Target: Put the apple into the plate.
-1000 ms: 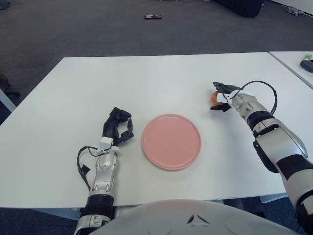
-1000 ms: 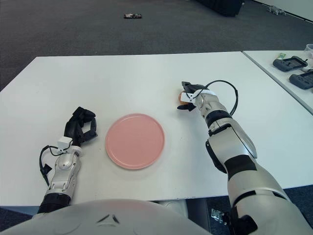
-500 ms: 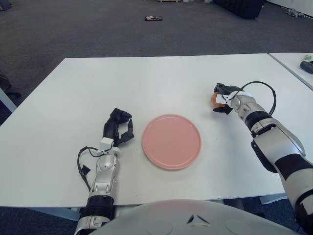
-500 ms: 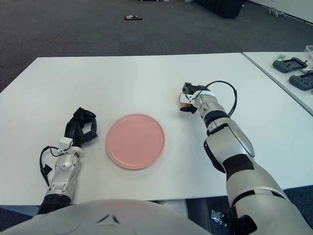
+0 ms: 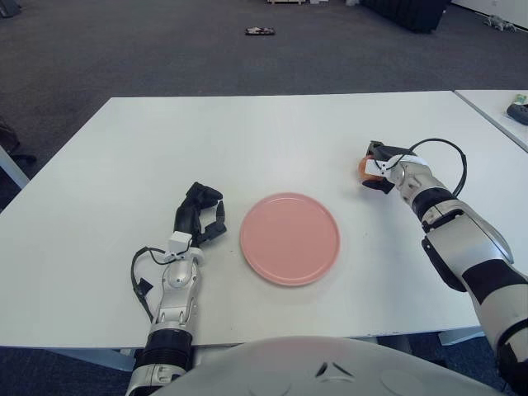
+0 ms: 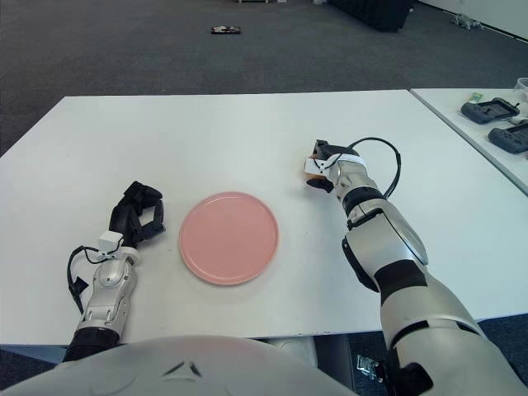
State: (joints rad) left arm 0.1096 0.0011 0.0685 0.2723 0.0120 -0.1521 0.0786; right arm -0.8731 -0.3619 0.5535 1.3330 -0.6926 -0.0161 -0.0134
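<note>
I have the right hand [image 5: 381, 167] out at the far right of the white tabletop [image 5: 272, 132], its dark fingers [image 6: 317, 151] wrapped around the apple [image 5: 364, 167], of which only an orange-red sliver shows on the side facing the plate [image 5: 289, 238]. From here I read that as a grasp in place, though I cannot tell whether the apple is lifted clear of the tabletop or sitting on it under the fingers. The pink plate lies flat in the middle of the near half of the tabletop, with nothing in it, and it is well apart from the apple, toward the robot's left and nearer to its body. The left hand [image 5: 199, 213] shows just beside the plate on its left side, fingers curled inward and holding nothing; it takes no part in this. So by my judgement the task is at an early stage: the apple is caught, but the carry and the placing are both left. What I need next is a lift, a sweep inward and leftward over the plate's rim, and a release low over its centre so the apple does not roll off the shallow edge.
</note>
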